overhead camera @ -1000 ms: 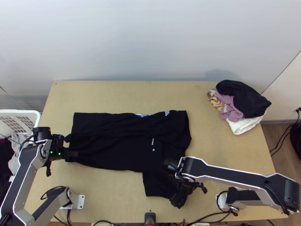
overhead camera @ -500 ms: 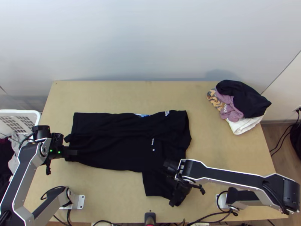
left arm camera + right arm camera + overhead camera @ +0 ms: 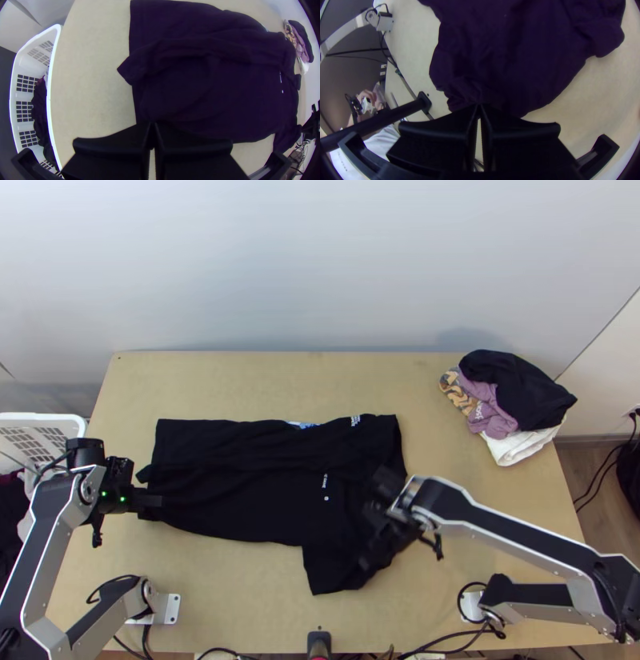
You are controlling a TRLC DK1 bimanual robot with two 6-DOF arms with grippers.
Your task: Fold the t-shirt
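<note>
The black cloth t-shirt with small white print (image 3: 240,500) lies lengthwise across the light wooden table (image 3: 264,380), and the folding looks partly done. Its far long side appears turned inward, leaving a ridge along the body and a pointed flap poking past the hem end. The near side is not folded in: its sleeve juts toward the table's near edge. The left tool (image 3: 152,124) is closed on the near hem corner; the right tool (image 3: 479,105) is closed on bunched cloth at that sleeve. Left to do, I judge: bring the near side over, then halve the strip and tidy it.
</note>
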